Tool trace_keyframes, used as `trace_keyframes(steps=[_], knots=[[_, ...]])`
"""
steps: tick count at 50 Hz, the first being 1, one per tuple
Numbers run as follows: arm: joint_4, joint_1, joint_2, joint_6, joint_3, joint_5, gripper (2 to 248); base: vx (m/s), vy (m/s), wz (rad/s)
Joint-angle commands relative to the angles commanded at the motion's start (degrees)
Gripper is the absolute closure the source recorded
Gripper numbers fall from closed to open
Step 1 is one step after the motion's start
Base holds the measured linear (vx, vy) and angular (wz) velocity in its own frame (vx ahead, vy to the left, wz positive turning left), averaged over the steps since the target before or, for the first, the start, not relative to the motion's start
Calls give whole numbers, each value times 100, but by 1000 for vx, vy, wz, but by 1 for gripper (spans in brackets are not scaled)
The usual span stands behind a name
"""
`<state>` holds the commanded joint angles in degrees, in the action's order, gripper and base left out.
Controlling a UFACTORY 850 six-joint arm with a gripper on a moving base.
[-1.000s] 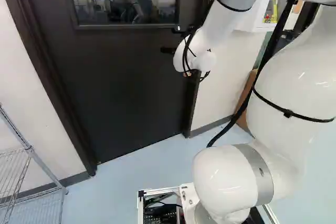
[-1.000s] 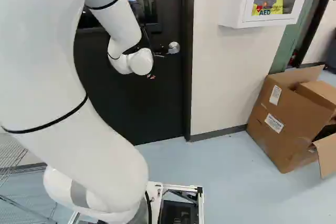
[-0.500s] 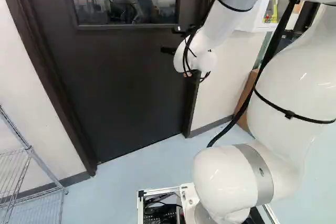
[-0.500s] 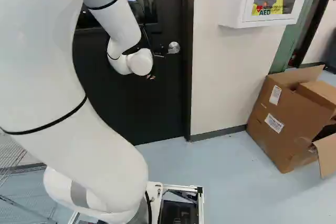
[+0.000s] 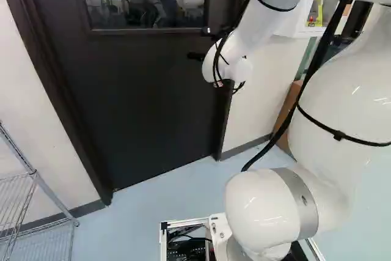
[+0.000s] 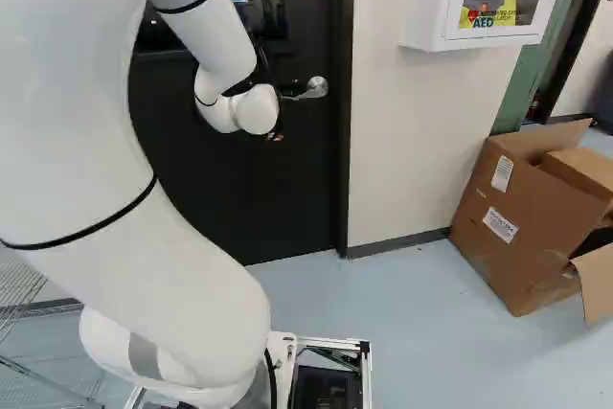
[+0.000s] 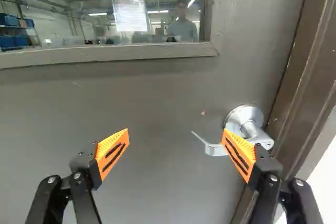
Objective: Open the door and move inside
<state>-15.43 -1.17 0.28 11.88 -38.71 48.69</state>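
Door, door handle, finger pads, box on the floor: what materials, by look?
Door: dark, low-sheen paint, even surface; probably metal, wood possible.
Door handle: metal, silvery satin, with soft highlights on its round plate.
Finger pads: matte orange, ridged and slotted; rubber or plastic, can't tell which.
Box: matte brown cardboard; folded flaps, stuck-on labels.

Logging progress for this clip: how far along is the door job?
Approach looks done: the open gripper is at the door, near its lever handle. In hand, seemingly, is lining up; one finger overlaps the handle in the wrist view, nothing is gripped. Left: working the handle, opening the shut door, moving inside.
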Motion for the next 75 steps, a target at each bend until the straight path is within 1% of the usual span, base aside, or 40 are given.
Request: trace_keyframes(steps=[8,15,30,55,75], knots=[[0,-6,18,0,-84,0,3,0,0,0],[0,-29,-42,0,-195,0,3,0,0,0],[0,-73,-253,0,-422,0,3,0,0,0],[0,-72,-677,0,-864,0,3,0,0,0],[0,-71,-814,0,-855,0,3,0,0,0]])
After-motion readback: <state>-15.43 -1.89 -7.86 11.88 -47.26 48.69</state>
